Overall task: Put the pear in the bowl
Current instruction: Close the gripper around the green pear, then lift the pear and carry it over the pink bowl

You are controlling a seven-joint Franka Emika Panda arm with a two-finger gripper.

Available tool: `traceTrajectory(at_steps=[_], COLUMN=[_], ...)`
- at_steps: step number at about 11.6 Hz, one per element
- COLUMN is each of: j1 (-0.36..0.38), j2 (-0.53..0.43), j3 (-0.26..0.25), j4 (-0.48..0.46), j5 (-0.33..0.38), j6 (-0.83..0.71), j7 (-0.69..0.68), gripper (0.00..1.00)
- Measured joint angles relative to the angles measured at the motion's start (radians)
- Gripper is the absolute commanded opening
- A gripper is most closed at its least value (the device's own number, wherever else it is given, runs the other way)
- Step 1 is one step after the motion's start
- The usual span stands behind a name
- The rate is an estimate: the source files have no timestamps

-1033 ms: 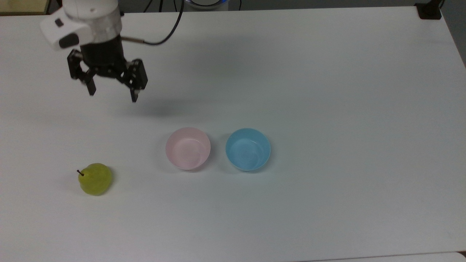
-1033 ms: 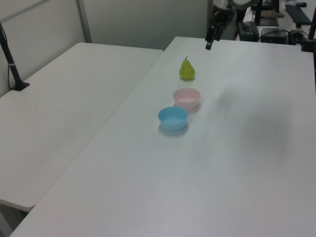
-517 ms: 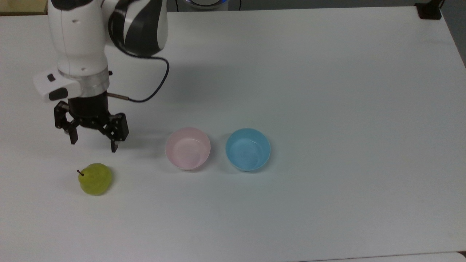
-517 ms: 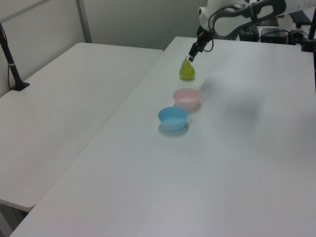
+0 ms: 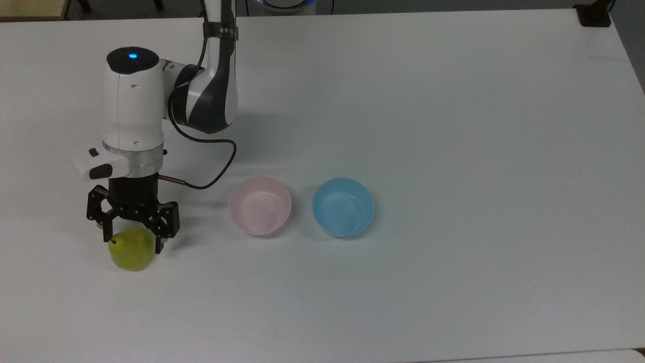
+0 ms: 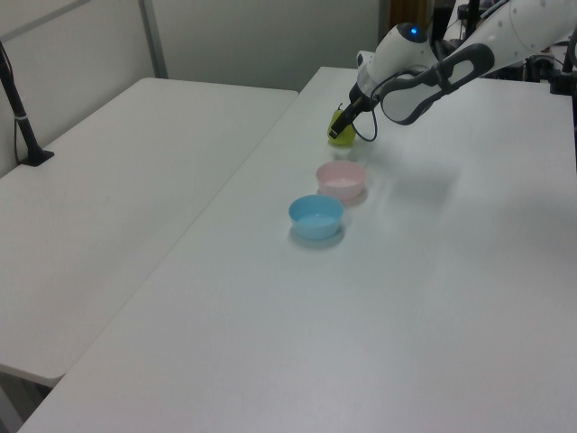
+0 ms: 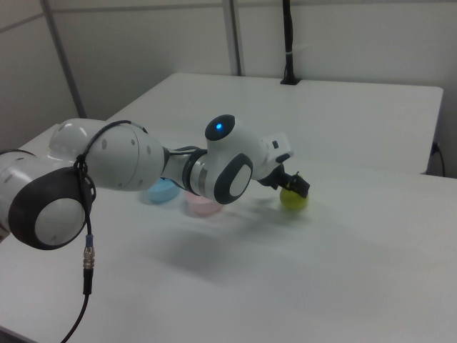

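Jaws spread wide, straddling the pear [image 5: 131,254] near the table's [image 5: 453,101] front-left corner in the top view; the gripper [image 5: 133,243] has just dropped around it, unclosed; pink bowl [image 5: 260,205] waits empty nearby.

pear [image 5: 130,254] top hidden behind the hand [image 5: 133,241], pink bowl [image 7: 203,207] mostly behind the arm in right view
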Motion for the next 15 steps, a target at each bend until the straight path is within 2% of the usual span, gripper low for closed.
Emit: traceTrajectory(at_steps=[3,5,9,12,13,15], j1=[0.000,0.000,0.000,0.002,0.004,0.025], j2=[0.015,0.015,0.012,-0.062,-0.103,-0.221], j3=[0.000,0.000,0.000,0.000,0.001,0.007], j4=[0.010,0.015,0.030,0.014,-0.019,-0.158], j5=[0.000,0.000,0.000,0.000,0.000,0.000], j6=[0.021,0.023,0.027,0.029,0.029,0.029], j7=[0.001,0.001,0.001,0.001,0.002,0.002], gripper=[0.62,0.47,0.45,0.45,0.45,0.45])
